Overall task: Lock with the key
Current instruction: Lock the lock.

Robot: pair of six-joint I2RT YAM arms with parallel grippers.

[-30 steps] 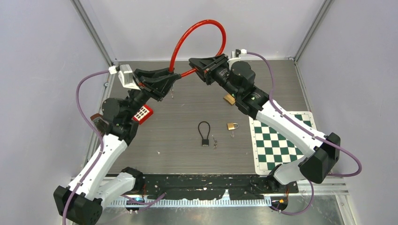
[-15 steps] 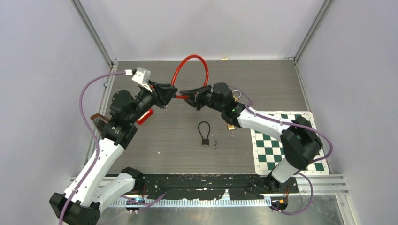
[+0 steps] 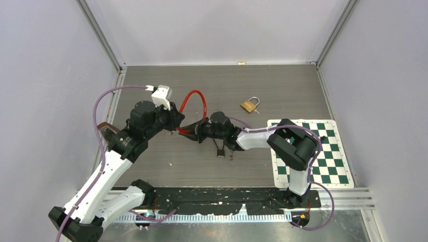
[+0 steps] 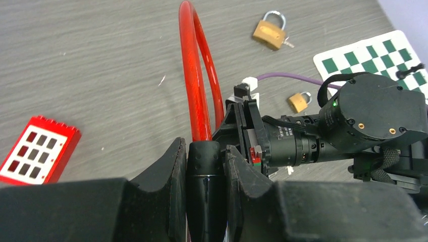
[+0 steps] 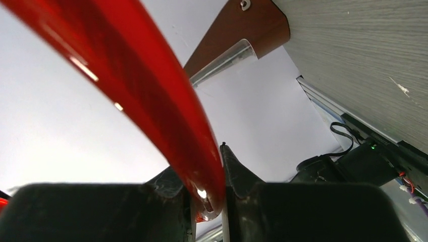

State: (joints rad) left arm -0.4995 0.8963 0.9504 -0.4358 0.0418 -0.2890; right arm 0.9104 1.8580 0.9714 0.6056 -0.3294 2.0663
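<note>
A red cable lock (image 3: 194, 92) arches low over the table's middle. My left gripper (image 3: 177, 122) is shut on its black lock body (image 4: 204, 171), with the red cable (image 4: 194, 75) rising from between the fingers. My right gripper (image 3: 191, 126) faces it from the right and is shut on the cable's free end (image 5: 212, 186); the cable (image 5: 146, 85) fills that view. The two grippers' tips nearly meet. Small keys (image 3: 231, 153) lie on the table beside a little black cable lock (image 3: 220, 151), just under the right arm.
A brass padlock (image 3: 248, 105) with a key in it lies at the back right. A smaller brass padlock (image 4: 300, 101) sits by the right wrist. A red brick (image 4: 38, 151) is on the left, and a green checkered mat (image 3: 328, 151) on the right.
Both arms have come down and toward the near side, carrying the red cable lock from high at the back to low over the table's middle. Its loop has narrowed. Both grips stay the same.
</note>
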